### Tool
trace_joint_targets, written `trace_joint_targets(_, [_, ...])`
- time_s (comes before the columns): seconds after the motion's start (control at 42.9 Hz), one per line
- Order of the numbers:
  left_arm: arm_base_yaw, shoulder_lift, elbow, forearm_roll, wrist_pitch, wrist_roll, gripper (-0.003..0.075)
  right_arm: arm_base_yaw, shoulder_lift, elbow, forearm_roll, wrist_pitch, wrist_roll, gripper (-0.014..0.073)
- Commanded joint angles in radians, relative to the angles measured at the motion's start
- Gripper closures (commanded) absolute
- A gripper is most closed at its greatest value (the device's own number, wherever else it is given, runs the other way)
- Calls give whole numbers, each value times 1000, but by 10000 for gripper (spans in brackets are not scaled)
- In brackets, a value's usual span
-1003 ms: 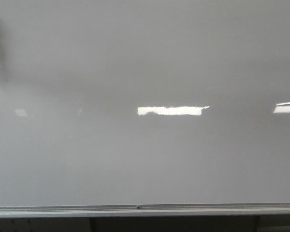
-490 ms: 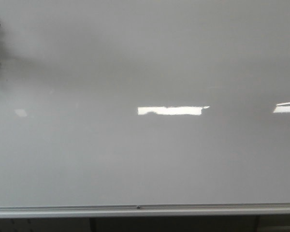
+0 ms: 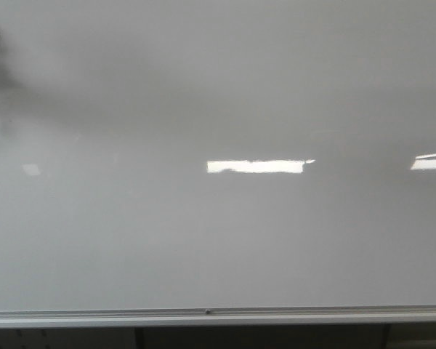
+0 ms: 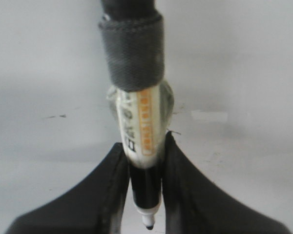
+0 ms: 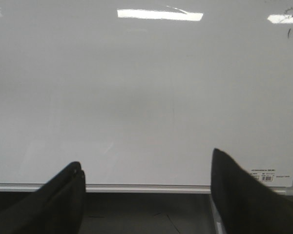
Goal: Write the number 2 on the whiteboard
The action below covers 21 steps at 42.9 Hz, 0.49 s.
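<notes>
Left gripper [image 4: 145, 195] fingers [image 4: 112, 190] clamped on a marker [image 4: 140, 131], tip toward the board [image 3: 218, 233]; right gripper [image 5: 146, 195] fingers spread with nothing between; no legible 2 on the board, though faint marks may be strokes.

Small barcode label [image 5: 261, 175] at lower right of frame, dark floor [image 5: 146, 212] along the bottom edge

Front and both wrist views, all facing whiteboard [image 3: 276, 87].
</notes>
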Motion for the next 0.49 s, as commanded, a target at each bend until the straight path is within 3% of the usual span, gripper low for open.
trace_joint_targets(0.0, [-6,-29,-38,3,-76,-3,588,-2,20,-32,-9,-77,-7,36])
trace_joint_targets(0.467, [-6,-73,-38,48,22,1,588,-2,20,-32,-9,-154,-7,36])
